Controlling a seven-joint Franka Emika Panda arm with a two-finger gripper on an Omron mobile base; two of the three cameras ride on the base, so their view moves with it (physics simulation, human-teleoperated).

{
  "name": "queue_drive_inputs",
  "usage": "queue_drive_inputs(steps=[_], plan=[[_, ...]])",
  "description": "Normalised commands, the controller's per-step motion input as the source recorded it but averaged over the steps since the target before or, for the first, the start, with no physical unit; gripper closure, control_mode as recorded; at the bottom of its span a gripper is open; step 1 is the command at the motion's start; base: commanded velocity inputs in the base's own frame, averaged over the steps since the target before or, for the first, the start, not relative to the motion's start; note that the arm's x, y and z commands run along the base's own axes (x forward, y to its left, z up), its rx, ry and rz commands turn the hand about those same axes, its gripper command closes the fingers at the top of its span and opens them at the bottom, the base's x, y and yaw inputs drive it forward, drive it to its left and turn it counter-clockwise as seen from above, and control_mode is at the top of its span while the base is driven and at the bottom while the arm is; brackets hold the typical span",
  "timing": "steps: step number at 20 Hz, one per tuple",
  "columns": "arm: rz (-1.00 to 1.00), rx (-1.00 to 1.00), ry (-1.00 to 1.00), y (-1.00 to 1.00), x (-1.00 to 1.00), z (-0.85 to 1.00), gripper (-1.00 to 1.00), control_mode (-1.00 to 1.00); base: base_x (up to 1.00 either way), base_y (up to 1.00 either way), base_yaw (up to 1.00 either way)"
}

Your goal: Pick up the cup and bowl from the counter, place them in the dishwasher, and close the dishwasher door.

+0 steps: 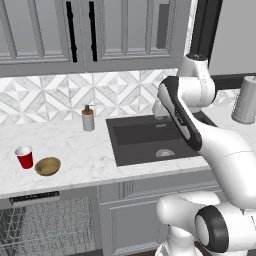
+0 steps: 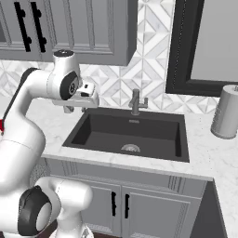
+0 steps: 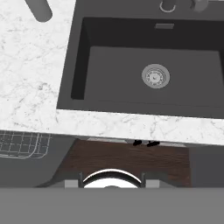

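Left base view shows, nearest, the dishwasher [image 1: 45, 225] under the counter [image 1: 85, 155], left of the sink [image 1: 150, 140] and below it. Its wire racks are exposed, so the door looks to be down. On the counter, well left of the sink, the bowl [image 1: 48, 166] sits near the front edge. The cup [image 1: 24, 156] stands upright just beside it on the side away from the sink. Neither one is held.

The gripper [image 2: 69, 109] hangs high over the sink's left part, well apart from both dishes, and whether its jaws are open or closed cannot be told from these pictures. Farther back, a soap dispenser [image 1: 88, 118] stands by the wall just left of the sink.

The step in hand, as I judge it, is the reach for the first dish. To do it well:

- Swing left from the sink, staying high enough to pass over the counter and forward of the dispenser.
- Have the jaws wide before coming down.
- Take the cup from above across its rim, since it is the taller of the two and tapered.
- Come down on the side away from the bowl, so the bowl is not nudged toward the edge.
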Motion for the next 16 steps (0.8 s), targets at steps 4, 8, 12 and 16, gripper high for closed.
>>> queue_drive_inputs(steps=[4, 8, 12, 16], plan=[[0.0, 0.0, 0.0, 0.0, -0.32, 0.0, -1.0, -1.0, 0.0, 0.0, 0.0], [0.0, 0.0, 0.0, 0.0, -0.61, -0.03, -1.0, -1.0, 0.0, 0.0, 0.0], [0.0, 0.0, 0.0, 0.07, -0.72, -0.11, -1.0, -1.0, 0.0, 0.0, 0.0], [0.0, 0.0, 0.0, 0.03, -0.65, -0.22, -1.0, -1.0, 0.0, 0.0, 0.0]])
